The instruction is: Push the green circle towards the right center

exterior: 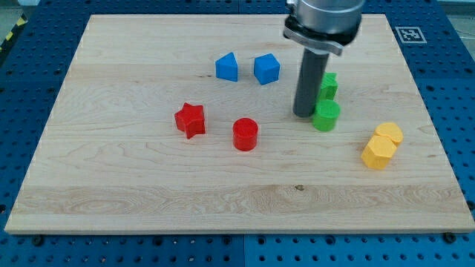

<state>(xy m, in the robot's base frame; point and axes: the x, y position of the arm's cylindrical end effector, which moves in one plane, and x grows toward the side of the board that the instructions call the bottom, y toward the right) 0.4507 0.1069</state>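
Observation:
The green circle lies on the wooden board, right of centre. My tip rests on the board just to the left of the green circle, touching or nearly touching its side. A second green block, its shape unclear, sits just above the circle, partly behind the rod.
Two blue blocks lie at upper centre. A red star and a red circle lie left of my tip. Two yellow blocks sit touching near the right edge, below and right of the green circle.

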